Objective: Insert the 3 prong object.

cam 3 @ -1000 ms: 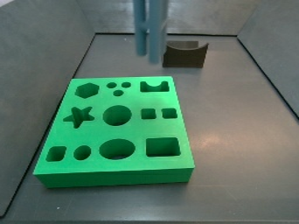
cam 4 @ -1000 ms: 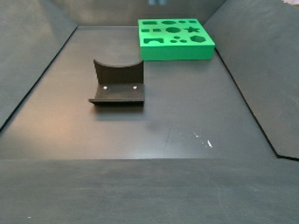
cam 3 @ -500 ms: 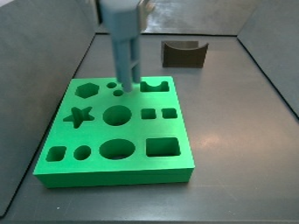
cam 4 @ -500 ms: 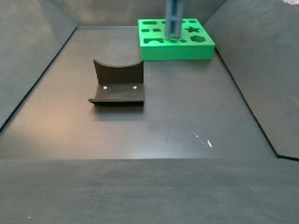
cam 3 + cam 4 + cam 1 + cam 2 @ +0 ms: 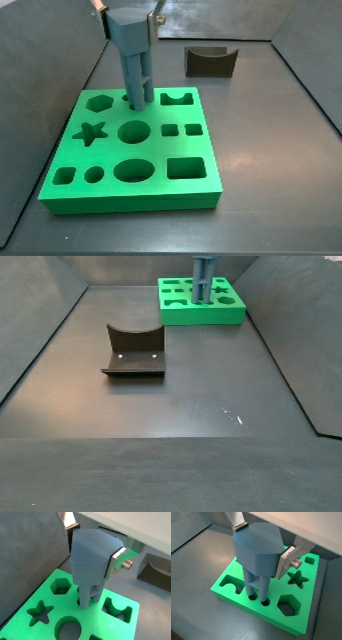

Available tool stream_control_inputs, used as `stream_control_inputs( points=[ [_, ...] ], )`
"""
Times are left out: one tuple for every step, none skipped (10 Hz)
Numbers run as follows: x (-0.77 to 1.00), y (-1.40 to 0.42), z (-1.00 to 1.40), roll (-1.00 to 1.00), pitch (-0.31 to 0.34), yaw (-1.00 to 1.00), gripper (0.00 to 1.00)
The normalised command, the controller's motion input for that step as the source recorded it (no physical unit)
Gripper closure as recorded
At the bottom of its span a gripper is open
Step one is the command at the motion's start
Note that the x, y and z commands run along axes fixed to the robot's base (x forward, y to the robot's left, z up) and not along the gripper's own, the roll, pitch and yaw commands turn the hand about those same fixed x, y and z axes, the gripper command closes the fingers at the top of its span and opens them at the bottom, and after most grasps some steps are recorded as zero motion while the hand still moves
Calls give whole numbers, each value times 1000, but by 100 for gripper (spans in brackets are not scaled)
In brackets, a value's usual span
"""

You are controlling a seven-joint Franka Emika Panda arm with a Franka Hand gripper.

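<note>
Three slim round prongs under a matte blue-grey faceted block: the 3 prong object (image 5: 92,559), upright, prong tips just above the small round holes near the back edge of the green block (image 5: 80,190). Clamped on its upper body by the pincer (image 5: 271,554), flat silver finger (image 5: 291,558) pressed to one side, screw head visible. Bright green block smooth and foam-like, cut with hexagon (image 5: 288,605), star (image 5: 39,611), round, square and notched recesses. Lying flat on the dull dark grey table (image 5: 187,406), close to the black L-shaped fixture (image 5: 134,352) with curved back in a side view. Same fixture behind the block (image 5: 211,61).
</note>
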Motion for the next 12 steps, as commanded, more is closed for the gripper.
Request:
stream_control_inputs(
  points=[
    [-429, 260, -163, -70, -31, 274, 100],
    [-371, 163, -169, -131, -13, 183, 100],
    [-3, 0, -249, -117, 0, 0, 100],
    [177, -71, -411, -126, 0, -191, 100],
    [357, -143, -531, -113, 0, -360, 100],
    [474, -206, -509, -64, 39, -454, 100],
    [357, -211, -374, -60, 0, -629, 100],
    [334, -191, -240, -99, 0, -657, 100],
    [351, -174, -129, -131, 0, -657, 100],
    [417, -171, -31, -63, 14, -497, 100],
    [314, 0, 0, -26, 34, -383, 100],
    [0, 0, 0, 0, 0, 0, 100]
  ],
)
